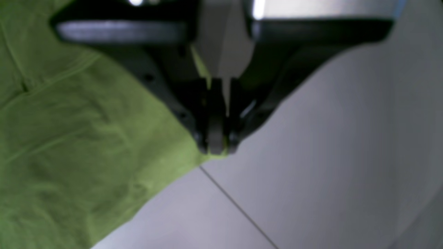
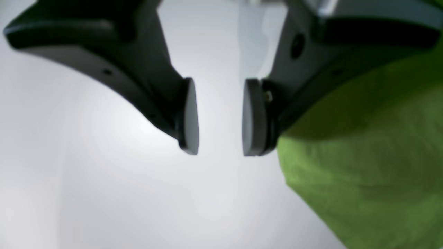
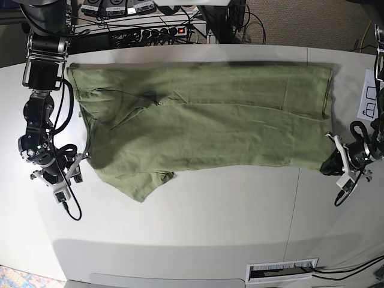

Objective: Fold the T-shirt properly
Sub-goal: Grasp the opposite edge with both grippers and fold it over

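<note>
In the base view, the right arm (image 3: 41, 90) descended along the left edge of the frame, its dark segments stacked from the upper left corner to the lower left. The right gripper (image 3: 77, 163) sat at mid-left, and the right wrist view showed its two pads (image 2: 189, 116) standing apart with a clear gap between them and nothing in it. The left arm (image 3: 377, 78) ran down the right edge of the frame. The left gripper (image 1: 217, 145) lay at lower right in the base view, its jaws pressed together on a corner of the T-shirt (image 1: 79, 145).
</note>
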Tool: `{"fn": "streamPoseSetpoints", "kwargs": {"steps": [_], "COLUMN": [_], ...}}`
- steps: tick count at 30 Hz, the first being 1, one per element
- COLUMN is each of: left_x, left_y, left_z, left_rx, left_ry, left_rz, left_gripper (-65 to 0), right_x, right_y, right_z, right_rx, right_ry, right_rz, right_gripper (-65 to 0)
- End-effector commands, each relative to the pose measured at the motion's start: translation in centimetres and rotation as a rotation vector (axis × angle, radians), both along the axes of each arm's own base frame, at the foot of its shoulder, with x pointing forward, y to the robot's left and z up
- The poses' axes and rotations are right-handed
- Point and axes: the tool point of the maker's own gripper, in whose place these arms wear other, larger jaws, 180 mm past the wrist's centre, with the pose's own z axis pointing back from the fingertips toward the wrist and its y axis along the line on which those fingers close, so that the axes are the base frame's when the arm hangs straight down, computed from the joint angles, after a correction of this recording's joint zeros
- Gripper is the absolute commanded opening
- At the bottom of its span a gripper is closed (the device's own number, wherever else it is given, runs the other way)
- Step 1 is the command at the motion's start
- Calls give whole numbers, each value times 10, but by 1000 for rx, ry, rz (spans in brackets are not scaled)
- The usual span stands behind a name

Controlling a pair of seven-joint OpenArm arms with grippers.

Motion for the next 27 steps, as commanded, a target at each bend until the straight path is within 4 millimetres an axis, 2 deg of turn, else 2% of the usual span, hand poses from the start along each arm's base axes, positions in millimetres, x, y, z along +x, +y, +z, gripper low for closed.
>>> {"fn": "streamPoseSetpoints", "kwargs": {"steps": [1,6,9,12,15,27], "left_x": [12,12,12,11,11,11], "left_y": [4,4,4,4,4,4], "left_z": [23,23,23,23,23,22], "left_rx": [-18,-18,-18,-18,-18,-17], "left_ry": [-63,-62,-62,-61,-61,-59], "left_rz": [5,5,6,5,5,6], "left_gripper": [-650,-650,-650,-650,-650,-650], "right_x": [12,18,23,30,35,21], "right_y": [-9,-2,11,27,34,27], "right_z": [22,2,-10,-14,-16,-35], "right_rx": [-5,37,83,98,81,42], "right_ry": [-66,-64,-46,-53,-46,46], "right_rz": [-7,-12,-16,1,13,-6], "right_gripper": [-427,-427,-427,-427,-427,-427]}}
